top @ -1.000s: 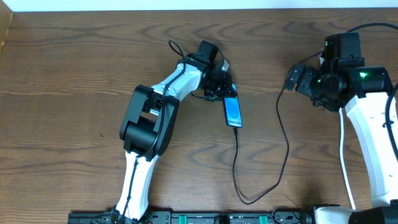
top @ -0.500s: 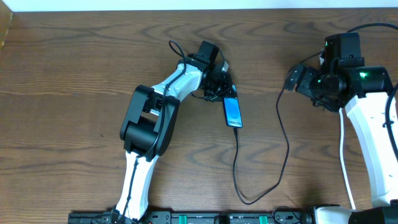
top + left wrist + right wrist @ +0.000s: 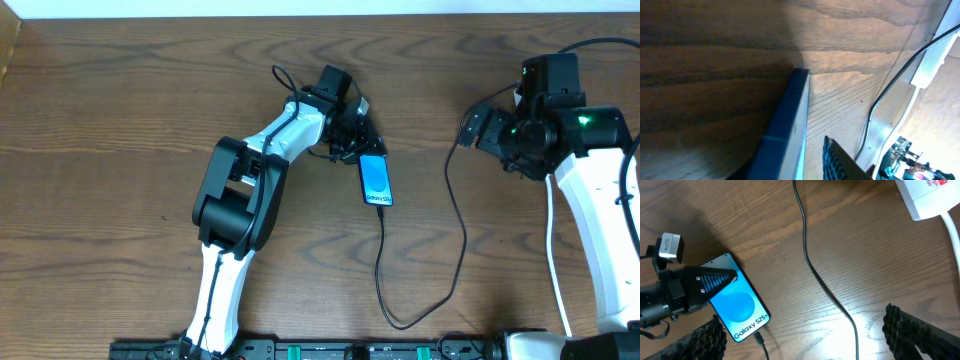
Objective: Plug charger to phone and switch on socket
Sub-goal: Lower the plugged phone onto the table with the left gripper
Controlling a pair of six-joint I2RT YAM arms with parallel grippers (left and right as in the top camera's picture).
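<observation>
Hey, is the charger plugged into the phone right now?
Plugged in, it seems: the right wrist view shows the charger ending with its tip seated in the bottom edge of the phone.

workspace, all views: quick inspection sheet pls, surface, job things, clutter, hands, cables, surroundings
surface: wooden table, dark grain
job's things: phone screen up, lit blue; charger tip at its lower end, looks plugged in; socket only partly seen, switch state unclear
clutter: nothing seen
hands: left hand at phone's upper end, grip unclear; right hand open, empty, above the table
cables: charger loops toward the near edge, then up to the right arm; white cord leaves the socket
surroundings: white strip past the far edge
</observation>
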